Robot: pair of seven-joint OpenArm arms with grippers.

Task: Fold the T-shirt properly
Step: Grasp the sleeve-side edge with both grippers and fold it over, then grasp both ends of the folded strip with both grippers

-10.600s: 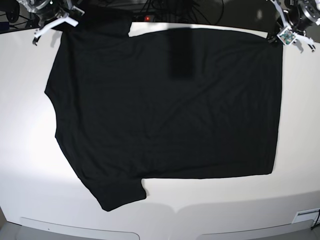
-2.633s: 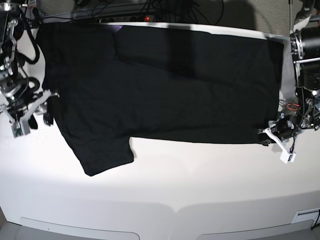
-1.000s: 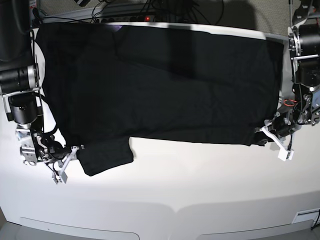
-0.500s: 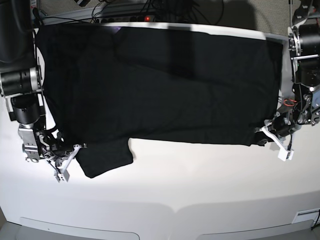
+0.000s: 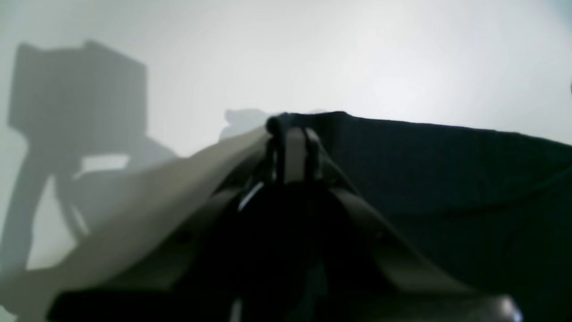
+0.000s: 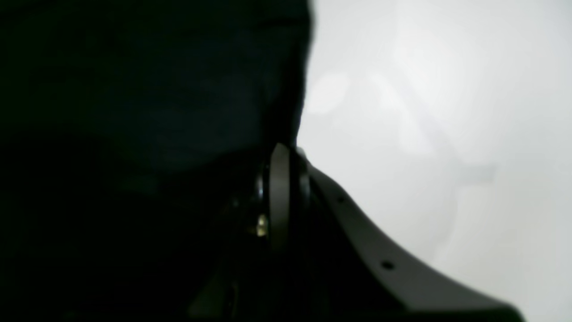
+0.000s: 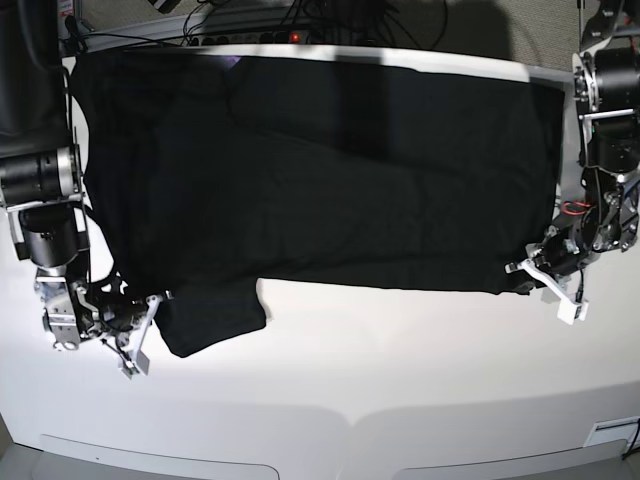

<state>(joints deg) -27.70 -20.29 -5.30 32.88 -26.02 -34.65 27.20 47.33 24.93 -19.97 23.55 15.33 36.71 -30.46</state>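
No legible writing on black T-shirt [image 7: 330, 170]

One T-shirt [image 7: 330, 170], two pincers, one table [image 7: 400, 370]

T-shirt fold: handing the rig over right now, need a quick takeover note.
Left gripper: shut on the T-shirt at its near hem corner.
Right gripper: shut on the shirt's edge beside the near sleeve.
Shirt lies plain side up across the white table, far side reaching the table's back edge.
Done: both near-edge grasps.
Left: probably carry that edge over for the fold, then the remaining folds.
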